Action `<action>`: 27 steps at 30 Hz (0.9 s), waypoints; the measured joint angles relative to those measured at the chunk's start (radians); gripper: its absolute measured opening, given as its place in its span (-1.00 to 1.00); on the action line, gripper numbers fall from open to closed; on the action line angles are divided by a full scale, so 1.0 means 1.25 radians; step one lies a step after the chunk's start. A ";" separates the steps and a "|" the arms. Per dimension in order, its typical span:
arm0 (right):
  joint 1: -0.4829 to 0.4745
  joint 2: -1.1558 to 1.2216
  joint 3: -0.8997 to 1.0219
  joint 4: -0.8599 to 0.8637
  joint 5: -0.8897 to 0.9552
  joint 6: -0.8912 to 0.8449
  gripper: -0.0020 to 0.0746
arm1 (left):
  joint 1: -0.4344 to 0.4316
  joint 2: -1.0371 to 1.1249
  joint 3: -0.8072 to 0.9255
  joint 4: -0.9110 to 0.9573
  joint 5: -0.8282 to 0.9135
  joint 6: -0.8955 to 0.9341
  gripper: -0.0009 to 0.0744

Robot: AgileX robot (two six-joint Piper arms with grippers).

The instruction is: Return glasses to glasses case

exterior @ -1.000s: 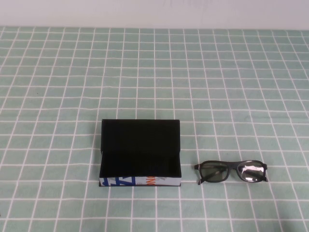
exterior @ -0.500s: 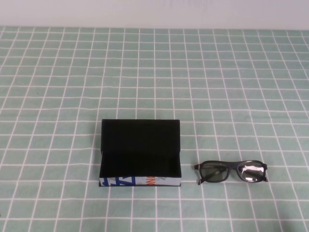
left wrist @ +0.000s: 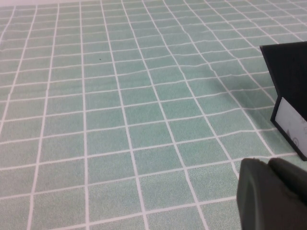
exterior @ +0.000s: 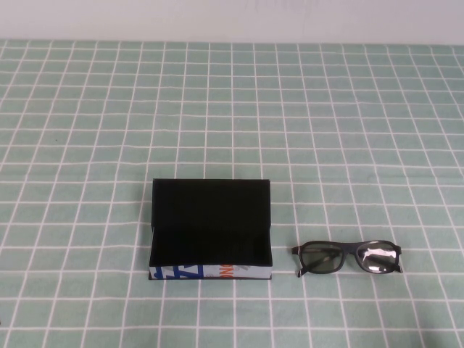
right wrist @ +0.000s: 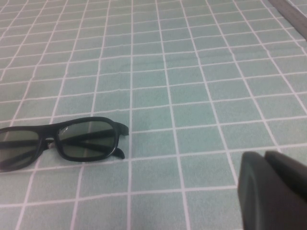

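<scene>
The black glasses case (exterior: 210, 228) lies open on the green checked cloth, its flap lid raised at the back and its white printed strip facing the near edge. Its end also shows in the left wrist view (left wrist: 290, 91). The black glasses (exterior: 348, 257) with dark lenses lie folded on the cloth just right of the case, apart from it. They also show in the right wrist view (right wrist: 62, 141). My left gripper (left wrist: 268, 165) is shut and empty, low over the cloth left of the case. My right gripper (right wrist: 264, 158) is shut and empty, right of the glasses.
The green cloth with white grid lines (exterior: 232, 109) covers the whole table. A pale wall runs along the far edge. A dark strip (right wrist: 292, 12) shows at the table's edge in the right wrist view.
</scene>
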 joint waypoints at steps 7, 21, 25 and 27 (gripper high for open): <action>0.000 0.000 0.000 -0.002 0.000 0.000 -0.98 | 0.000 0.000 0.000 0.000 0.000 0.000 -0.98; 0.000 0.000 0.005 -0.003 -0.383 0.000 -0.98 | 0.000 0.000 0.000 0.000 0.000 0.000 -0.98; 0.000 0.000 0.005 -0.004 -0.507 0.000 -0.98 | 0.000 0.000 0.000 0.000 0.000 0.000 -0.98; 0.000 0.000 0.005 -0.004 -0.581 0.000 -0.98 | 0.000 0.000 0.000 0.000 0.000 0.000 -0.98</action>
